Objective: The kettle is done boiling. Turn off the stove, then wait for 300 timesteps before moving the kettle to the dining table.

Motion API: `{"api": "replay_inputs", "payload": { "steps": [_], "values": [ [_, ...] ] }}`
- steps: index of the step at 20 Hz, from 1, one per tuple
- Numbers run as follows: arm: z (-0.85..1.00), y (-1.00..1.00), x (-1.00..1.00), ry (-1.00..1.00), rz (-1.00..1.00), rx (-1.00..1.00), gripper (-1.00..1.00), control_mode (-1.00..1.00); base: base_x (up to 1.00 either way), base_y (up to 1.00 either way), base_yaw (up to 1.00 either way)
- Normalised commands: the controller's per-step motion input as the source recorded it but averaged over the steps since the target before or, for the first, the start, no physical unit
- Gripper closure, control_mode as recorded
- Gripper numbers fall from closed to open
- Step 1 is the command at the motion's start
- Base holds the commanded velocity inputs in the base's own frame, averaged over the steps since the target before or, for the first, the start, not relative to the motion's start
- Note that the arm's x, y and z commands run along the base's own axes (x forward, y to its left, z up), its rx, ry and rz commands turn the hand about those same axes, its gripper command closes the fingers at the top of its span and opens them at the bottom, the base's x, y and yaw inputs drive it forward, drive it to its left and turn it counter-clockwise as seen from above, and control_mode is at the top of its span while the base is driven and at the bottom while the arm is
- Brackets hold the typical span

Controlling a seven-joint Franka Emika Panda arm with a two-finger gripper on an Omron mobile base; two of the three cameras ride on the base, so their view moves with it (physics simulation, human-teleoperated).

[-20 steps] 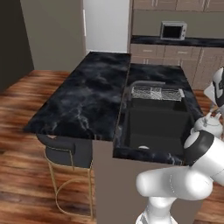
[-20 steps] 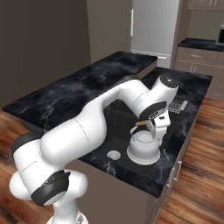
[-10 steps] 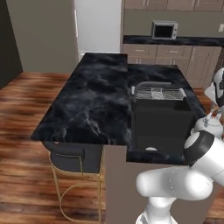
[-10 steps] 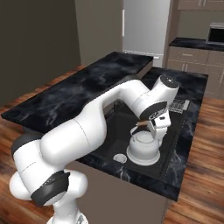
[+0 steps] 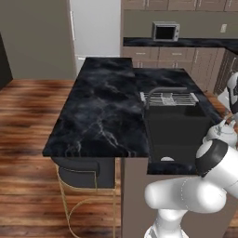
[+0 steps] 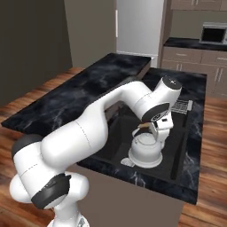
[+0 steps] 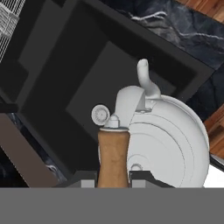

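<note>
While the arm reaches over the island, the gripper [image 7: 113,174] is pinching the tan wooden piece of the kettle's [image 6: 145,150] handle, one dark tip on each side of it. That wooden piece runs straight away from the hand, and the kettle hangs directly under the fingers, its spout [image 7: 145,78] pointing away from the wrist. From the right base view, the kettle appears carried above the black sink [image 5: 175,134] sunk in the island, with a wire rack [image 5: 168,98] beyond it. The table [image 5: 104,111], the long black veined slab, lies beside the sink, to the robot's left. My guess is the coming move is a sideways carry over the sink's edge onto that slab. I can read no brand, label or writing anywhere.
</note>
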Motion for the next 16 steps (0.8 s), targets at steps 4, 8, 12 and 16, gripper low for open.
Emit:
{"api": "replay_inputs", "payload": {
  "steps": [4, 8, 12, 16],
  "values": [
    [0.00, 0.00, 0.00, 0.00, 0.00, 0.00, 1.00, 1.00, 0.29, 0.42, -0.18],
    [0.00, 0.00, 0.00, 0.00, 0.00, 0.00, 1.00, 1.00, 0.05, 0.12, -0.04],
    [0.00, 0.00, 0.00, 0.00, 0.00, 0.00, 1.00, 1.00, 0.00, 0.00, 0.00],
    [0.00, 0.00, 0.00, 0.00, 0.00, 0.00, 1.00, 1.00, 0.00, 0.01, 0.00]
  ]
}}
